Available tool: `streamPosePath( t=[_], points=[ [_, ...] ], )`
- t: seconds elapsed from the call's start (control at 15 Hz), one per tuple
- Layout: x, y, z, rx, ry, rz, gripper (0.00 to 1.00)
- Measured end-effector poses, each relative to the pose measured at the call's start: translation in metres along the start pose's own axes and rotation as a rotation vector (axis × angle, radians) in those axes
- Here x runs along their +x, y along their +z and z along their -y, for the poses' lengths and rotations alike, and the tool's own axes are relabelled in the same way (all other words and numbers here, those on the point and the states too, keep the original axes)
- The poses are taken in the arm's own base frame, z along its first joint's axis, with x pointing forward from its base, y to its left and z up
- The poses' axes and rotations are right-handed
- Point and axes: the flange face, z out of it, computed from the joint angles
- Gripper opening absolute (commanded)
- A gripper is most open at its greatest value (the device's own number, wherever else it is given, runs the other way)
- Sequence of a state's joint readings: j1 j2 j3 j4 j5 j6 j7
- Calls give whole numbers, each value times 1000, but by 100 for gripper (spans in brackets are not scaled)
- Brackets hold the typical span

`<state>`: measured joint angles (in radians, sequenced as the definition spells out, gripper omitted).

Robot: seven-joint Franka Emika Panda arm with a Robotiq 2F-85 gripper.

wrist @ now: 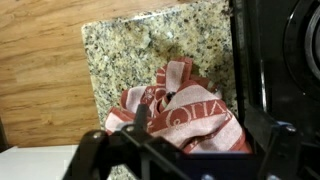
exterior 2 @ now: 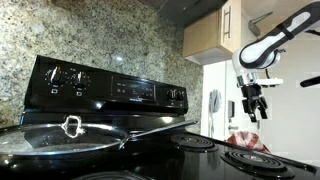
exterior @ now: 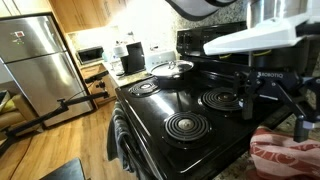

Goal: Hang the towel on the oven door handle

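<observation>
Wrist view: my gripper (wrist: 190, 145) hangs with jaws spread above the towel (wrist: 185, 115), bunched on the granite counter (wrist: 120, 60) beside the range (wrist: 275, 60) — only an exterior view shows the range's front, a dark cloth (exterior: 121, 140) draped there.

Two towels (wrist: 185, 115), one lidded pan (exterior 2: 70, 135), three bare coil burners (exterior: 187, 125), one steel fridge (exterior: 40, 60)

Warm indoor light, glare on glossy stovetop (exterior: 176, 101), soft blur throughout.

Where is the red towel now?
In the wrist view, the towel lies bunched on the granite counter, beside the black stove at the picture's right.
</observation>
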<state>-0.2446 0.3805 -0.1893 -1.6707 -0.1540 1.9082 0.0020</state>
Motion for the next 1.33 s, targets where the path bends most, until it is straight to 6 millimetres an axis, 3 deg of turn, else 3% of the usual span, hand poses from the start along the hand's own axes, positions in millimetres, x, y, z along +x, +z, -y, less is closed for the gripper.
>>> streamPosePath(
  t=[0.4, 0.87, 1.33],
  points=[
    [20, 19, -6, 43, 127, 28, 100],
    [22, 21, 2, 229, 379, 64, 100],
    [31, 41, -31, 260, 491, 84, 100]
  ],
)
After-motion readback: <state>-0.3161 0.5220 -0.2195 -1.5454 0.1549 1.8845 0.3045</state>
